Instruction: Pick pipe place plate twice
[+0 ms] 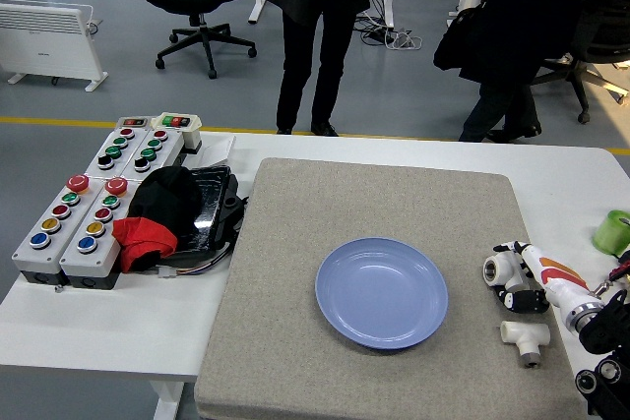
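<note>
A blue plate lies in the middle of the grey mat, with nothing on it. Two white pipe fittings lie on the mat to its right: an elbow fitting and, closer to me, a tee fitting. My right hand comes in from the lower right corner. Its white fingers with black tips sit on both sides of the elbow fitting, and the fitting still rests on the mat. The left hand is out of view.
Several grey push-button boxes and a black tray holding black and red cloth fill the table's left side. A green roll sits at the right edge. Two people stand on the floor beyond the table.
</note>
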Motion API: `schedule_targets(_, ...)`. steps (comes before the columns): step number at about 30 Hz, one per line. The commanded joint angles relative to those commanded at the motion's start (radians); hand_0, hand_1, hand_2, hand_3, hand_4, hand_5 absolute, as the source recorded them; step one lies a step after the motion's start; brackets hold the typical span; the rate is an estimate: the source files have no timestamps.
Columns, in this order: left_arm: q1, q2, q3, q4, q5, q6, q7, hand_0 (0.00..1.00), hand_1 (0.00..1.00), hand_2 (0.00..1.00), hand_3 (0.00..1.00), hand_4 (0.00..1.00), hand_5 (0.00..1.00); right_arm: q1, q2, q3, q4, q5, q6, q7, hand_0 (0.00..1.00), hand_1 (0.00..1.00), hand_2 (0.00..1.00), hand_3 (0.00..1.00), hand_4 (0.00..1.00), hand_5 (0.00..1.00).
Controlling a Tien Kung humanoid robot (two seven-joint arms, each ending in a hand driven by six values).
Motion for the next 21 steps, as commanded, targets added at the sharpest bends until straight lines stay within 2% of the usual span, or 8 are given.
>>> schedule_targets(6, -0.004, 0.000, 0.002, 0.000, -0.005, 0.001, -0.001, 0.721, 0.746, 0.701, 0.647, 0.396, 0.998, -0.007, -0.006, 0.017, 0.047, -0.016, -0.030, 0.014, 0.375, 0.493, 0.577, 0.684, 0.502, 0.183)
schedule_targets(11, -0.006, 0.000, 0.004, 0.000, -0.007, 0.001, -0.002, 0.721, 0.746, 0.701, 0.647, 0.395, 0.998, -0.010, -0.014, 0.020, 0.127, -0.031, -0.049, 0.017, 0.368, 0.487, 0.568, 0.669, 0.491, 0.179)
schedule_targets(13, -0.007, 0.000, 0.003, 0.000, -0.005, 0.000, -0.002, 0.721, 0.746, 0.701, 0.647, 0.395, 0.998, -0.010, -0.018, 0.010, 0.182, -0.031, -0.051, 0.019, 0.368, 0.487, 0.568, 0.669, 0.491, 0.179)
schedule_targets(17, -0.008, 0.000, 0.004, 0.000, -0.007, 0.000, -0.002, 0.719, 0.746, 0.701, 0.646, 0.396, 0.998, -0.006, -0.022, -0.017, 0.254, -0.027, -0.045, 0.019, 0.367, 0.486, 0.570, 0.668, 0.485, 0.177)
schedule_targets(21, -0.008, 0.000, 0.004, 0.000, -0.010, 0.000, -0.002, 0.719, 0.746, 0.701, 0.646, 0.396, 0.998, 0.015, -0.024, -0.081, 0.344, -0.008, -0.005, 0.011, 0.367, 0.486, 0.570, 0.668, 0.485, 0.177)
